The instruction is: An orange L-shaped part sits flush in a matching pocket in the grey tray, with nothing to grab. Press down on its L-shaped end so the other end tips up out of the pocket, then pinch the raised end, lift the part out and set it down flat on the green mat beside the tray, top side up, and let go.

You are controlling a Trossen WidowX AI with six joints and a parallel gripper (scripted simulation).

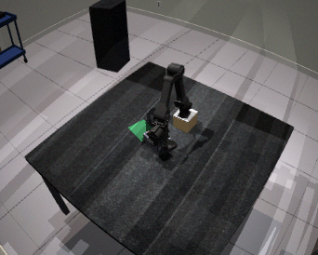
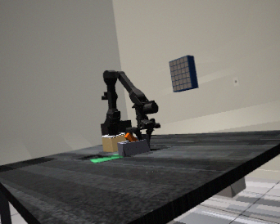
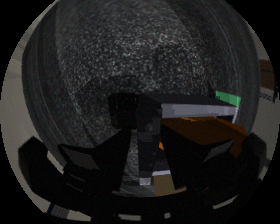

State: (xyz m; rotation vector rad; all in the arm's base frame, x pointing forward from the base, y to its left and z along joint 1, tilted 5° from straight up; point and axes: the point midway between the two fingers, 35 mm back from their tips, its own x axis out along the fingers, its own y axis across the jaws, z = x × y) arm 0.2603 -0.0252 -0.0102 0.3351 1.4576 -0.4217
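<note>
The grey tray (image 2: 133,149) (image 3: 197,110) stands beside the green mat (image 1: 137,129) (image 2: 105,159) (image 3: 228,98). The orange part (image 2: 130,137) (image 3: 202,131) is tilted, its end nearer the mat standing above the tray rim. Its low end is mostly hidden by a finger and the tray wall. My gripper (image 2: 144,139) (image 3: 145,127) is partly open at the tray end away from the mat. In the wrist view the tray's end wall shows between the fingers, with one finger over the part's low side; contact is hard to tell. In the top view the arm hides the tray and part.
A tan box (image 1: 184,123) (image 2: 110,143) (image 3: 169,185) with a white top stands under the arm's base, close behind the tray. The dark table (image 1: 110,181) (image 2: 64,184) carries everything. A black pedestal (image 1: 110,34) and a blue cart (image 1: 6,58) stand beyond the table.
</note>
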